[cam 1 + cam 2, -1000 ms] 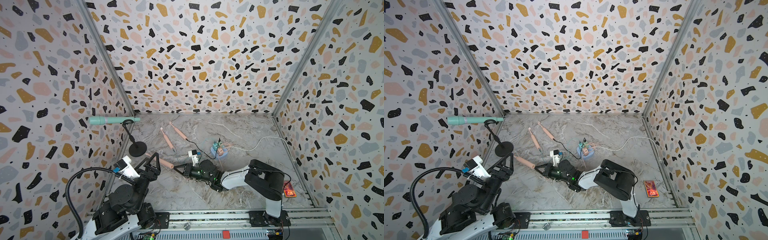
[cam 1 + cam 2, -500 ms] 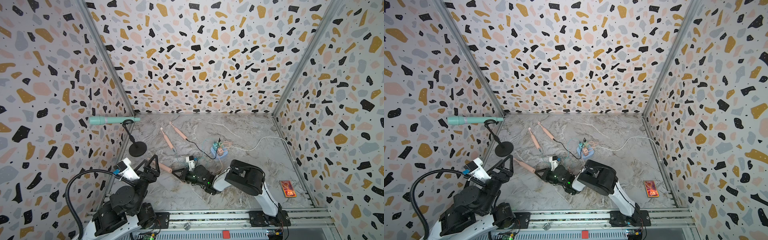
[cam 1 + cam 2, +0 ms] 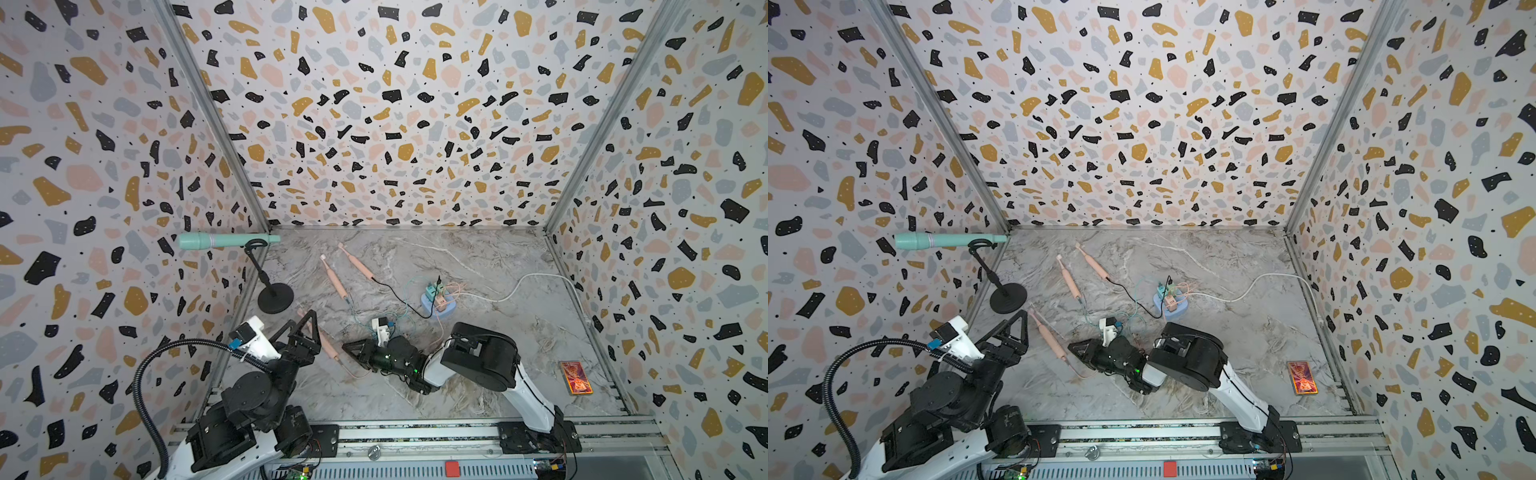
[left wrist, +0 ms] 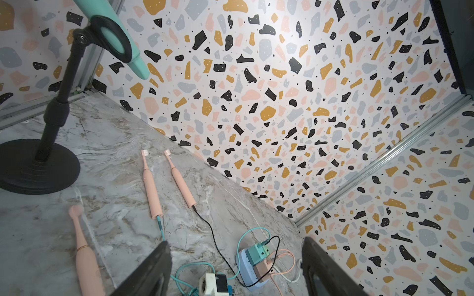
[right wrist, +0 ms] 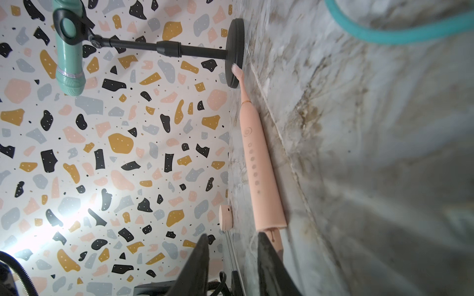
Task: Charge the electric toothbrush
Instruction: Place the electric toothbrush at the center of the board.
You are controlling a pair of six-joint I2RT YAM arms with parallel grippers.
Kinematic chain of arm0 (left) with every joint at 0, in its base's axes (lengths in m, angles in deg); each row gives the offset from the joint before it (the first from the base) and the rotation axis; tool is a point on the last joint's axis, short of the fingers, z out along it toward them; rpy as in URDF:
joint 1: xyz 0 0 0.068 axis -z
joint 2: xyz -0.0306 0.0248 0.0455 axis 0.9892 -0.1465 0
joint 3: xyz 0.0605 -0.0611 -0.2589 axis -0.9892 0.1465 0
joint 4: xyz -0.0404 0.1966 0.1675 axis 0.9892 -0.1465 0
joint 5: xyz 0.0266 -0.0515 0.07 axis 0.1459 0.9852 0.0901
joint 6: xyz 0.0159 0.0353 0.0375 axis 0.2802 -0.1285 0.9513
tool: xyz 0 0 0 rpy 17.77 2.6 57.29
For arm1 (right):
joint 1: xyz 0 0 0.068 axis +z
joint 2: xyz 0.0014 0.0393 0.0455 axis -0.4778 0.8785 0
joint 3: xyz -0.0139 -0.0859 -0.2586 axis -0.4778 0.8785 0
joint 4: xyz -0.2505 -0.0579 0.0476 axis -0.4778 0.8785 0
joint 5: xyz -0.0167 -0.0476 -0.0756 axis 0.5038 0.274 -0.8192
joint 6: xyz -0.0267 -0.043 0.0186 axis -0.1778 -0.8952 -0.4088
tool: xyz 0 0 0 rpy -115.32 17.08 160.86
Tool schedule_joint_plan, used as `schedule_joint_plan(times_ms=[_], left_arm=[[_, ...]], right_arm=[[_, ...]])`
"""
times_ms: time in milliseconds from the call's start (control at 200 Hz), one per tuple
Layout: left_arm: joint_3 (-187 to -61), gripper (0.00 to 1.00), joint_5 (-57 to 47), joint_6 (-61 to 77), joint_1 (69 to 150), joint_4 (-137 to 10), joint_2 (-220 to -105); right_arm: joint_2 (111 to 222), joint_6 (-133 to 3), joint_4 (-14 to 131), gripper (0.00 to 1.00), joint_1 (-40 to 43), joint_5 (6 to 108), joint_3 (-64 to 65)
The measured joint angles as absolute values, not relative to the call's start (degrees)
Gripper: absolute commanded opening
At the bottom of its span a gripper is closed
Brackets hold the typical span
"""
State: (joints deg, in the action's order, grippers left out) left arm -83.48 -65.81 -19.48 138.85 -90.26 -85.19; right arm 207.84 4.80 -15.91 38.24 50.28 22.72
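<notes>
- Marbled tabletop, near its left edge: right tool has just parted, releasing the plug, seemingly seated in the toothbrush.
- Left tool apart, empty.
- Charging looks connected.

Pink plug half behind right pincer

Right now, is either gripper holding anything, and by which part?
Nothing is held. The right gripper has its jaws apart and empty, beside the pink plug at the base of the toothbrush. The left gripper is open and empty too.
</notes>
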Motion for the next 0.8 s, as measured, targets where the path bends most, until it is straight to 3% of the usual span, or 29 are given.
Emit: schedule_joint_plan(times_ms=[255, 436, 511, 586, 656, 686, 801], left_arm=[[-83.4, 0.79, -66.0, -19.5, 138.8, -90.3, -85.0], [-83.4, 0.87, -67.2, -20.0, 138.8, -90.5, -84.9], [-83.4, 0.89, -68.3, -20.9, 138.8, -91.3, -85.0], [-83.4, 0.91, -69.5, -22.0, 138.8, -92.4, -85.5], [-83.4, 0.94, -71.1, -23.1, 138.8, -93.7, -86.7], [-83.4, 1.00, -72.0, -23.7, 138.8, -94.3, -87.6], [-83.6, 0.99, -75.6, -25.3, 138.8, -96.6, -92.8]], right_arm=[[205.6, 4.1, -14.3, 0.55, 38.3, 49.4, 25.6], [196.9, -4.0, -5.3, 0.65, 38.4, 49.7, 23.7], [192.4, -8.3, -1.5, 0.72, 38.4, 49.8, 21.7], [187.2, -13.0, 2.8, 0.93, 38.6, 49.4, 20.2], [182.4, -18.3, 7.9, 0.96, 38.7, 48.7, 18.1], [180.7, -20.4, 9.7, 0.97, 38.8, 48.5, 17.3], [172.8, -29.4, 17.0, 0.99, 38.9, 46.1, 16.5]])
